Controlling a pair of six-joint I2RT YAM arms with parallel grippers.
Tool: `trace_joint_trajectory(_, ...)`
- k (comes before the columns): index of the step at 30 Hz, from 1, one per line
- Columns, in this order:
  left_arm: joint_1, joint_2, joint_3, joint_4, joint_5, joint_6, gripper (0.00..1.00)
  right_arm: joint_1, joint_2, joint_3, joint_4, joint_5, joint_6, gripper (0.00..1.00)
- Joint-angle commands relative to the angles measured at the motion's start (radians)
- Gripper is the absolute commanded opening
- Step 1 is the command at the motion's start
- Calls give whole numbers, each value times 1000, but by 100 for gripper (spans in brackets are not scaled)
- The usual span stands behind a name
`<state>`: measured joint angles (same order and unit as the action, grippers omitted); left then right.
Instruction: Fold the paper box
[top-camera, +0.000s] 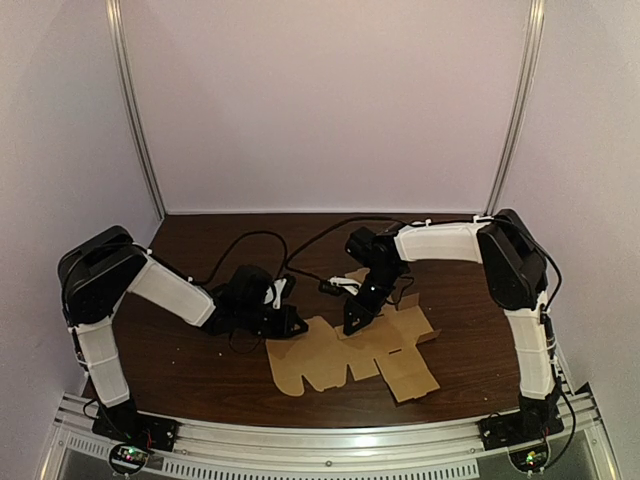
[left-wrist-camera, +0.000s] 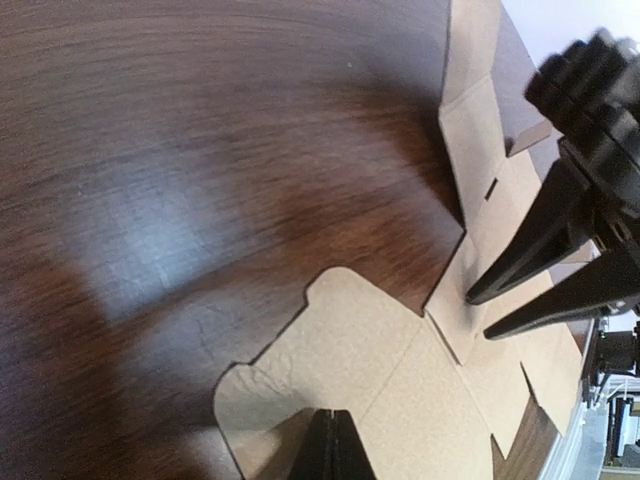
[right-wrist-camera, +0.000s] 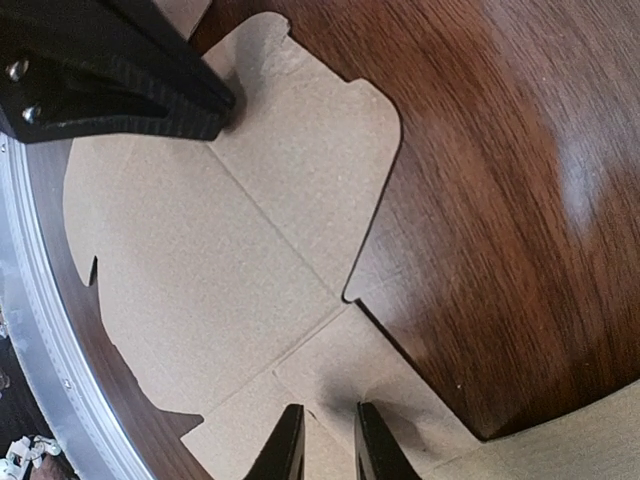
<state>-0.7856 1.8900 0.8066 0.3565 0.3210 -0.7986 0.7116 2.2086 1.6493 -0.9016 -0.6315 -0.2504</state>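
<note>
The flat brown cardboard box blank (top-camera: 350, 355) lies unfolded on the dark wooden table (top-camera: 190, 350). My left gripper (top-camera: 298, 325) is shut, its tip resting on a rounded end flap (left-wrist-camera: 340, 330) that looks slightly creased beside it. In the right wrist view the same gripper (right-wrist-camera: 225, 105) presses on that flap. My right gripper (top-camera: 350, 325) points down onto a middle panel (right-wrist-camera: 330, 370) near a notch in the blank. Its fingers (right-wrist-camera: 288, 445) stand a narrow gap apart with nothing between them. In the left wrist view the right gripper (left-wrist-camera: 479, 317) also touches the cardboard.
Black cables (top-camera: 250, 245) trail across the table behind the arms. A metal rail (top-camera: 330, 445) runs along the near edge, close to the blank's front flap (top-camera: 410, 375). Pale walls enclose the table on three sides.
</note>
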Motion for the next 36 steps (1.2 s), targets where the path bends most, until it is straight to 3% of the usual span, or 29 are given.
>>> trace_joint_trajectory(1,-40,-44,-56,216,65,-11,0,12,103,-35,29,63,34,18)
trace_joint_trajectory(6,-49,-89,-158,423,17,-34,0,12,86,-52,38,72,-10,16)
trace_joint_trajectory(12,-49,-216,-242,321,-109,-4,0,12,59,-65,59,150,-81,15)
trace_joint_trajectory(15,-49,-312,-276,210,-173,16,2,12,61,-57,69,186,-106,14)
trace_joint_trajectory(22,-48,-695,-323,-280,-411,47,5,38,91,1,43,257,-189,13)
trace_joint_trajectory(27,-47,-966,-244,-632,-570,110,5,123,123,27,10,365,-322,13)
trace_joint_trajectory(31,-47,-1029,-160,-806,-612,154,5,191,150,57,-18,443,-441,12)
trace_joint_trajectory(36,-47,-981,-132,-842,-609,196,4,256,135,28,14,507,-629,11)
